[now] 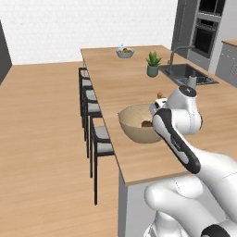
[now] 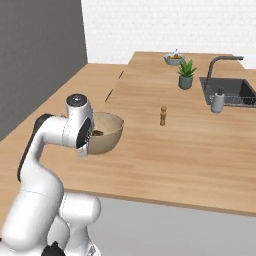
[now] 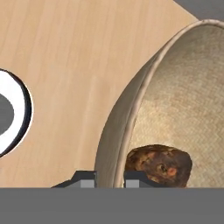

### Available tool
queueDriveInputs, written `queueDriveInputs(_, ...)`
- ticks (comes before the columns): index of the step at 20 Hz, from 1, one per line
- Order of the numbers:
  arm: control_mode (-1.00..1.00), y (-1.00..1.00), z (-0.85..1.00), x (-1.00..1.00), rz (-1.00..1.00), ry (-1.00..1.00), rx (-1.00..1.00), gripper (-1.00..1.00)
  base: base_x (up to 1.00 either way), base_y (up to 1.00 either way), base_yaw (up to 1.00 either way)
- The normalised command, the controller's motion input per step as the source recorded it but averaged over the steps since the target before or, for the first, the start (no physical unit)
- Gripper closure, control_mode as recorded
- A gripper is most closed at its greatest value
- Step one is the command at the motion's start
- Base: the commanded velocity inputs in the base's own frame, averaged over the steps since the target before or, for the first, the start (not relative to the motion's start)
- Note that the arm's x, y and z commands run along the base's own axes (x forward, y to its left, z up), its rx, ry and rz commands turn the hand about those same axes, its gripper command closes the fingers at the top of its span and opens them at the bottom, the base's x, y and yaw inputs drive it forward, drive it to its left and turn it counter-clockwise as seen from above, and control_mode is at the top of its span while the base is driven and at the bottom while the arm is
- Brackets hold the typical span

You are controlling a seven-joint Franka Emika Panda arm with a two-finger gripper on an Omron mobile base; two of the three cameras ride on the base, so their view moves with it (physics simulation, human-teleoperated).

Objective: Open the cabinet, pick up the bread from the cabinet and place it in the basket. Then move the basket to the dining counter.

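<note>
1 bread (image 3: 159, 164) lies inside the basket (image 3: 131, 113), and my gripper (image 3: 109, 178) is clamped on the basket's rim.

In the hand view my 2 fingertips (image 3: 85, 179) stand close together with the tan wall between them, 1 outside and 1 inside just beside the brown bun. The basket (image 1: 134, 125) sits on the dining counter (image 1: 139, 88) near its front end, above the row of dark stools (image 1: 90, 99) along its side. From the right base view the bread (image 2: 97, 133) shows as a dark lump low in the basket (image 2: 107, 134), with my wrist at the rim nearest the base. Farther along the counter (image 2: 190, 145) stands a small pepper mill (image 2: 163, 115), then a potted plant (image 2: 186, 74), a sink (image 2: 235, 92) with its tap, and a small bowl of fruit (image 2: 174, 58) at the far end.
</note>
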Motion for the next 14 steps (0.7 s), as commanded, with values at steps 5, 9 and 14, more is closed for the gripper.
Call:
queueDriveInputs(5,-1.0,-0.13,-0.46,1.0,0.0,0.04,0.0,1.0,0.0,0.0,0.0)
queueDriveInputs(9,-1.0,-0.15,-0.53,1.0,0.0,0.01,0.0,1.0,0.0,0.0,0.0)
queueDriveInputs(14,-1.0,-0.09,-0.48,0.97,0.0,-0.07,0.0,1.0,0.0,0.0,0.0)
